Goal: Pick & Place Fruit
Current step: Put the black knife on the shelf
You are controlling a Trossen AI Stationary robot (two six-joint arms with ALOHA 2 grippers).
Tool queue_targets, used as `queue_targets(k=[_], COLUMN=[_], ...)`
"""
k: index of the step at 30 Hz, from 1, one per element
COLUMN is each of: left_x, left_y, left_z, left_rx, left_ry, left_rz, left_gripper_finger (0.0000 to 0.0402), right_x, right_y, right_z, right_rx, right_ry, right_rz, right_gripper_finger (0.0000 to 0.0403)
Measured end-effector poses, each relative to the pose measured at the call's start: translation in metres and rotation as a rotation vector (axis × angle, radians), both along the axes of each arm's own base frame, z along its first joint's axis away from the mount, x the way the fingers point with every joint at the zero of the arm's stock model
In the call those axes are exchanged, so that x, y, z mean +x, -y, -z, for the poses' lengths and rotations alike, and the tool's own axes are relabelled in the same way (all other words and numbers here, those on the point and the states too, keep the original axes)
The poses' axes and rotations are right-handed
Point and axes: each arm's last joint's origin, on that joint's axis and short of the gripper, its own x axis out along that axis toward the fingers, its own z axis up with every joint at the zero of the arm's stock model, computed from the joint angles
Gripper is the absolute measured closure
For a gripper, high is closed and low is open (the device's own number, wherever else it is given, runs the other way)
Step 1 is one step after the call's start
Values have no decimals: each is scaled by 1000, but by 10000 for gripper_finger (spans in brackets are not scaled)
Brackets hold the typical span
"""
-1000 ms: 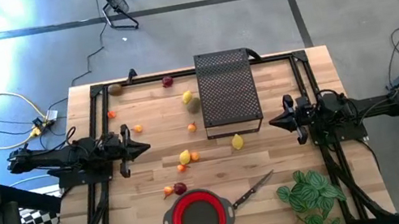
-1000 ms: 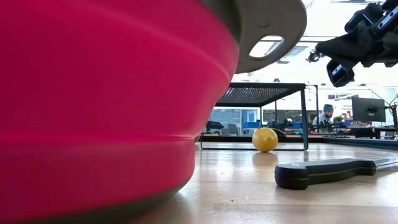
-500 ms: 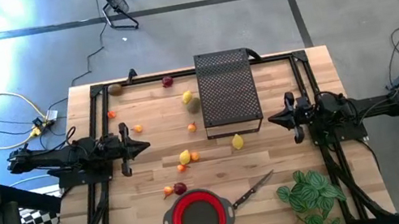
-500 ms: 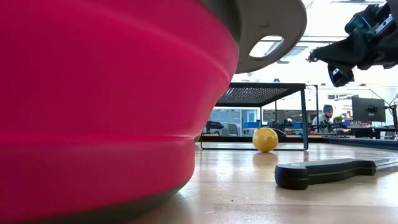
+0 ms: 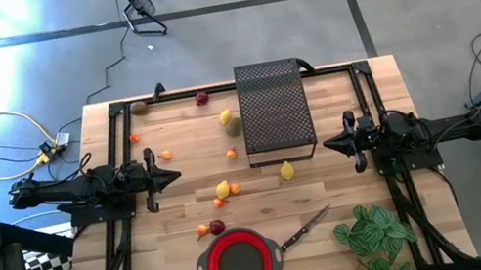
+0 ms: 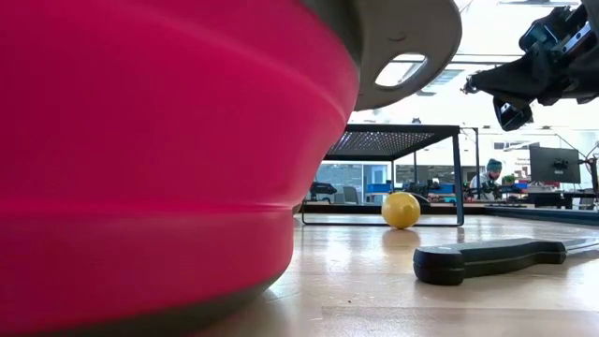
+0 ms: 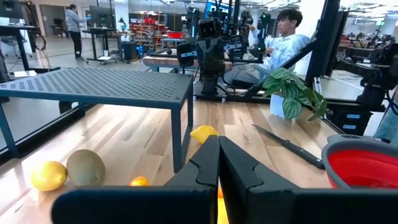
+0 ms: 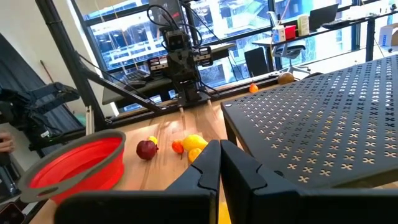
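Lying scattered over the middle of the bench, the fruit sits between the two arms, touched by neither. A yellow piece and an orange one lie near the left gripper, toward the middle. Another yellow piece rests just in front of the perforated dark stand, toward the right gripper. A dark red piece lies with an orange one just beyond the red bowl. More pieces sit near the far edge, left of the stand. Bare wood stretches between each gripper and the nearest fruit. A knife lies beside the bowl, and a leafy plant stands at the near right corner. Both pairs of fingers are pressed together, holding nothing, above the bench at its left and right sides.
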Motion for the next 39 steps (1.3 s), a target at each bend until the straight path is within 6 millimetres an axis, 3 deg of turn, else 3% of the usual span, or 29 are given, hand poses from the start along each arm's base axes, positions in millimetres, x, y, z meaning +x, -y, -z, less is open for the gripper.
queue_targets(k=[13,22,39], left_x=[0,0,0], left_y=[0,0,0], left_z=[0,0,0], left_rx=[0,0,0], left_ry=[1,1,1], left_rz=[0,1,1], left_gripper_finger=[402,402,402], right_x=[0,0,0], right_y=[0,1,1], right_z=[0,-2,-25], right_rx=[2,107,114], right_ry=[0,28,266], right_rz=[1,25,35], right_gripper_finger=[398,398,400])
